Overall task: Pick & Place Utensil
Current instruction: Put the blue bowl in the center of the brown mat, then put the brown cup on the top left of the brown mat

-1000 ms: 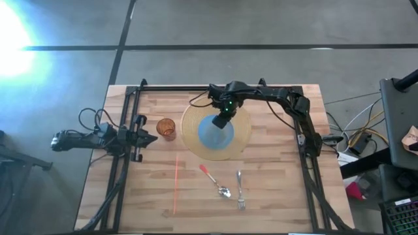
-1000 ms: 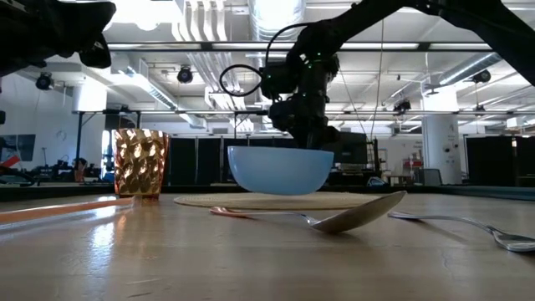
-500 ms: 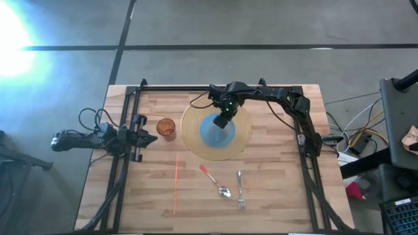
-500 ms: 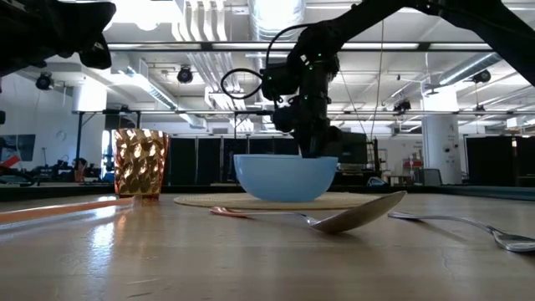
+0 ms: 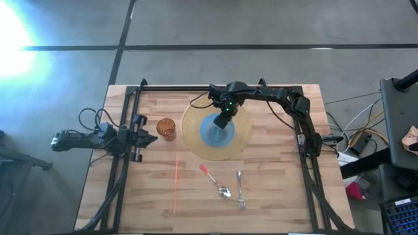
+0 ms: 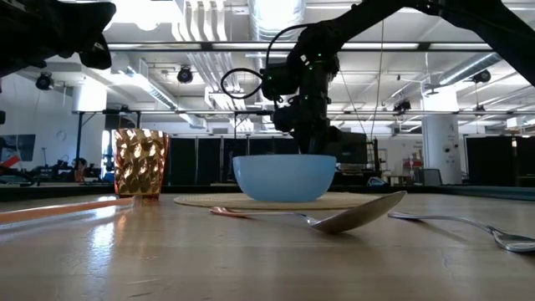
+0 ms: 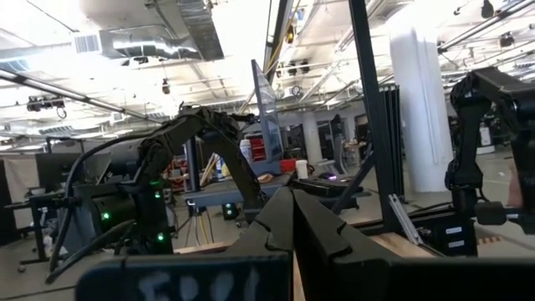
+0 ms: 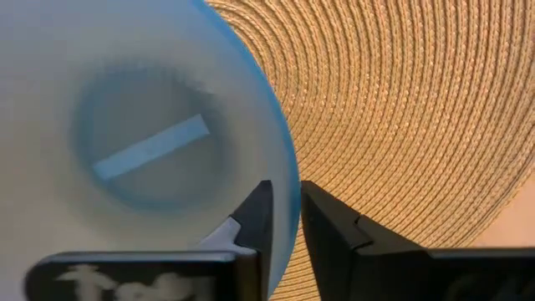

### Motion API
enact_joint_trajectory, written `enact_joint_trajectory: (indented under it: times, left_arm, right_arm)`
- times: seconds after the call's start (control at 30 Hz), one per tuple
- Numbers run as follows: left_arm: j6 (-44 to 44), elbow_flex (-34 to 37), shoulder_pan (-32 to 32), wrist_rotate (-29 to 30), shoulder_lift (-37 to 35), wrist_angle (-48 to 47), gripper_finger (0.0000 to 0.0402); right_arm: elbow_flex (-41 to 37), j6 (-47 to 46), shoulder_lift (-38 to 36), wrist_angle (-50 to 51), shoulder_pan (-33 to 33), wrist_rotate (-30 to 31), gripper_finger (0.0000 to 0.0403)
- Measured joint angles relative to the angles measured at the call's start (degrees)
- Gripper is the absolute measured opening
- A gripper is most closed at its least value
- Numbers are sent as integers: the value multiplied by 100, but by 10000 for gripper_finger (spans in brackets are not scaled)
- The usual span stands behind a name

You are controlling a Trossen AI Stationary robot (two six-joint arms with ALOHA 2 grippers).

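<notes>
The left gripper (image 5: 149, 138) sat parked beside the amber cup (image 5: 166, 128), fingers pressed together, out of play. The right gripper (image 5: 222, 121) straddled the blue bowl's (image 5: 217, 134) rim on the woven mat (image 5: 243, 134), jaws barely parted. Spoon (image 5: 215, 180) and fork (image 5: 240, 189) lay untouched nearer the front edge.

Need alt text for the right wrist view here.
The right end effector straddles the rim of a light blue bowl, one finger inside and one outside. The bowl sits on a round woven mat.
</notes>
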State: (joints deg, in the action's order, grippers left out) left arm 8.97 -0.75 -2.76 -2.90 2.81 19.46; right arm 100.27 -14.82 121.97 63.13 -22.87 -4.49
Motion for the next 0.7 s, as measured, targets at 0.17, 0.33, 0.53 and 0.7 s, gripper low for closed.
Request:
enact_joint_trajectory:
  times: [0.17,0.33,0.53,0.7]
  left_arm:
    - [44,2,0,0,0,0,3]
    - [47,2,-4,0,2,0,3]
    - [-9,2,-4,-2,2,0,3]
    - [-207,4,-4,-5,45,-78,3]
  right_arm:
    - [0,138,-64,6,-2,-8,109]
    - [0,298,-273,148,-25,-30,133]
    - [0,545,-787,246,-82,-21,149]
    - [0,656,-1374,262,-80,-2,157]
